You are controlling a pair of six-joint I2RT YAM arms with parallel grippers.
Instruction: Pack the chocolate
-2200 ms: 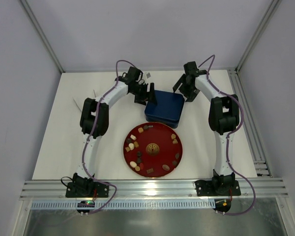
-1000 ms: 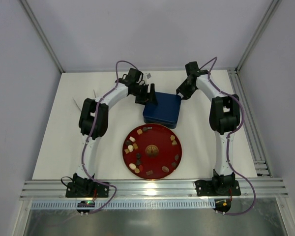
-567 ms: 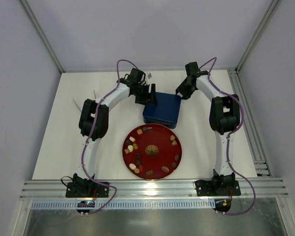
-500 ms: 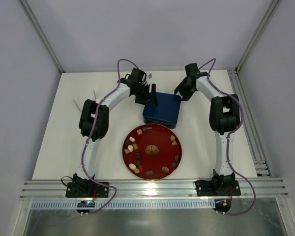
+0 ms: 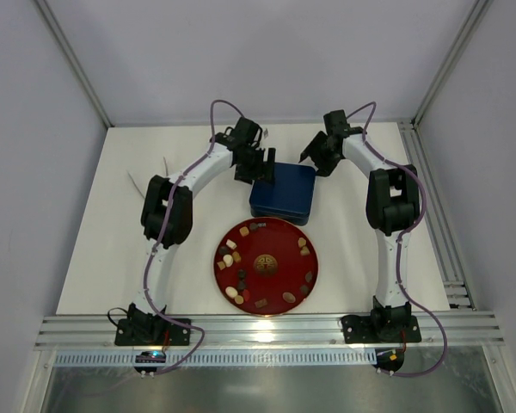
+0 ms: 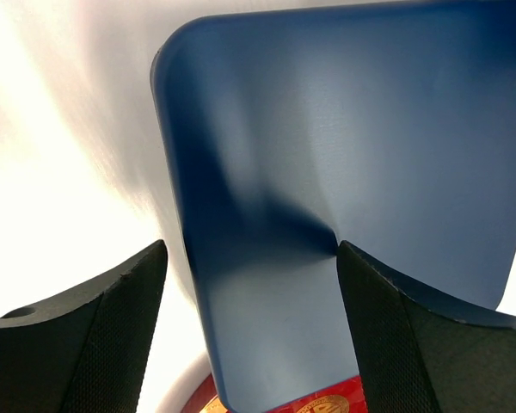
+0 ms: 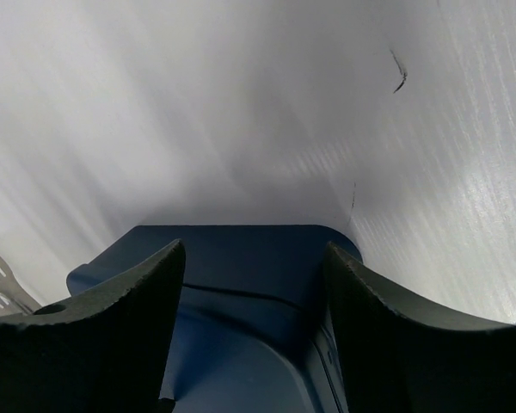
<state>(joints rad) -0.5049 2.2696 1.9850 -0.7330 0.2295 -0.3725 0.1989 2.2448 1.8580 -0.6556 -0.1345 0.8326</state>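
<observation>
Shows chocolates (image 5: 235, 255) scattered on red plate (image 5: 284, 245), none packed; closed blue tin (image 5: 284, 191) behind. Finds left gripper (image 5: 256, 172) and right gripper (image 5: 316, 163), fingers spread, empty, at tin's far corners, probably to unlid it.

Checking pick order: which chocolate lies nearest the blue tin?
The dark brown piece at the far rim of the plate, right by the tin; all others lie farther off.

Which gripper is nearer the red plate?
Left. The left gripper is at the blue tin's far-left corner; the right gripper, at its far-right corner, sits farther from the red plate.
</observation>
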